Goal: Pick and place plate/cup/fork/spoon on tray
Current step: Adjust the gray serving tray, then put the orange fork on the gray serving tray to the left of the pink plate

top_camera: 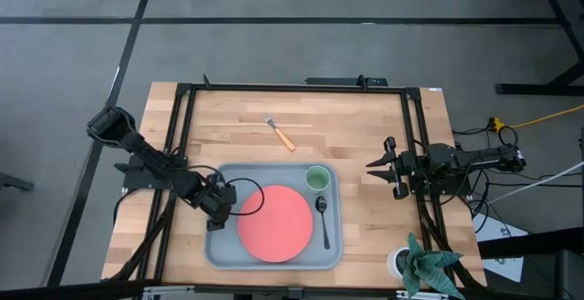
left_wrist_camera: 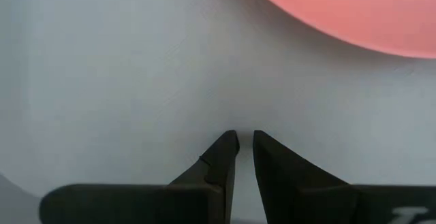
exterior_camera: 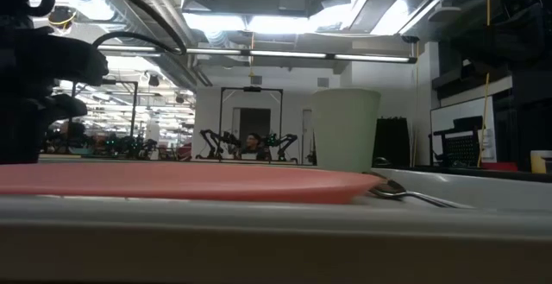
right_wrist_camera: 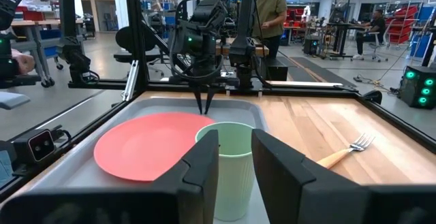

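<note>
One round flat plate [top_camera: 275,222] on rimmed tray [top_camera: 219,253]; left gripper [top_camera: 219,216] jaws narrowly apart, right gripper [top_camera: 379,168] jaws parted, empty.

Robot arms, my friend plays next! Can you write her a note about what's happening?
Left gripper: over the tray's left end beside the plate, fingers a little apart, holding nothing.
Right gripper: waiting above the bare table right of the tray, open, empty.
Done: plate, cup and spoon are on the tray.
Left: the fork lies on the table behind the tray.
</note>
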`<action>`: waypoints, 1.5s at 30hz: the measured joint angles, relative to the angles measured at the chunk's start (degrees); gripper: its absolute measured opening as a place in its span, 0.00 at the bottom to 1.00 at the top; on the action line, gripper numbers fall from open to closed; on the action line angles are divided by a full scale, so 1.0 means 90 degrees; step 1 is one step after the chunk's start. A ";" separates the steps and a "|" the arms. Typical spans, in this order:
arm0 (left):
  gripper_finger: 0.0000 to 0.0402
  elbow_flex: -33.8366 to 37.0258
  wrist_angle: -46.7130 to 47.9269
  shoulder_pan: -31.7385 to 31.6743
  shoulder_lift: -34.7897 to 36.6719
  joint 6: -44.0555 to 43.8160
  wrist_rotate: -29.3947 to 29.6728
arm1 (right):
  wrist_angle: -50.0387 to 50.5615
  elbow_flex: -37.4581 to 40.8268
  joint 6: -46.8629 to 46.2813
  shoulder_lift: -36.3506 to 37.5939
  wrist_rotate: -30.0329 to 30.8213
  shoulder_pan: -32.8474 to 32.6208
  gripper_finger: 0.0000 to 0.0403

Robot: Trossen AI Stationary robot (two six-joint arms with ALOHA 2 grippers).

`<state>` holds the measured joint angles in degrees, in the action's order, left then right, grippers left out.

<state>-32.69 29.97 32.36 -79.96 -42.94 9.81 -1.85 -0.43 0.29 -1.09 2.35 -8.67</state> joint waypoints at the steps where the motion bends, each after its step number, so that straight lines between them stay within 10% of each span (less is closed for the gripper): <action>1: 0.12 0.0000 0.0007 0.0000 0.0000 0.0002 0.0022 | 0.0001 0.0000 0.0003 0.0001 0.0000 0.0000 0.23; 16: 0.12 -0.1080 0.1234 -0.0067 0.0514 0.0121 0.0588 | 0.0002 0.0000 0.0003 -0.0002 0.0000 0.0002 0.23; 24: 0.12 -0.1656 0.0922 -0.1178 0.0445 0.3077 0.1621 | 0.0000 0.0000 -0.0006 -0.0002 0.0000 0.0000 0.23; 34: 0.12 -0.1707 -0.1834 -0.3987 -0.0590 0.6513 -0.0204 | 0.0000 0.0000 -0.0006 -0.0002 0.0000 0.0000 0.23; 45: 0.15 -0.2855 -0.1383 -0.5475 -0.1408 0.7464 -0.1305 | 0.0000 0.0000 0.0001 -0.0002 0.0000 0.0000 0.23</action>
<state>-58.39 17.52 -16.92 -92.63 24.24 -1.93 -1.85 -0.43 0.30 -1.10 2.35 -8.66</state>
